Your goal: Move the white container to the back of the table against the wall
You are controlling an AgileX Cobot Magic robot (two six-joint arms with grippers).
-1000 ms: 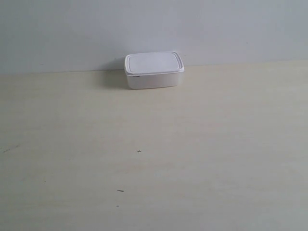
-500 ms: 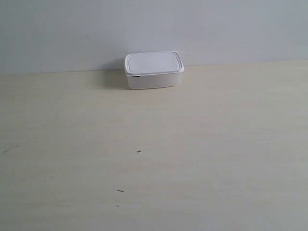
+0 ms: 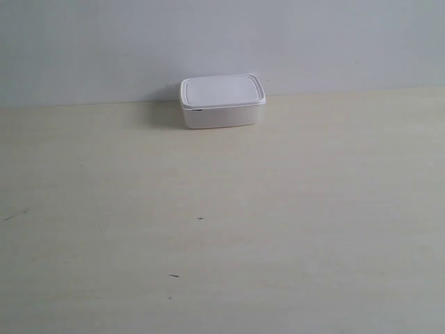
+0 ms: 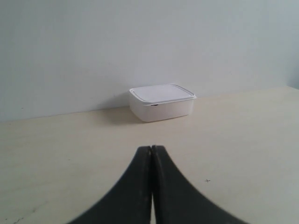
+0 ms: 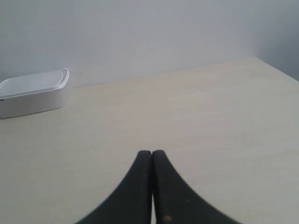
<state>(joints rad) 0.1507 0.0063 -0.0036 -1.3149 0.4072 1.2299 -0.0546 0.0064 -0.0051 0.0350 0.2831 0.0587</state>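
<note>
Risk looked slight: the white container (image 3: 222, 101) sat against the wall (image 3: 222, 42); left gripper (image 4: 151, 148) and right gripper (image 5: 152, 152), both pinched together empty, could only knock it askew by advancing.

All I get of my arms on the wrist cams: left gripper (image 4: 151, 148) and right gripper (image 5: 152, 152), both smooth matte black, fingers (image 4: 135, 186) broad-based, curving into slim rounded tips. The right one has tiny pale specks (image 5: 167, 217).

The wall (image 3: 222, 42) stands just behind the white container (image 3: 222, 101); bare table (image 3: 278, 209) lies before and beside it.
</note>
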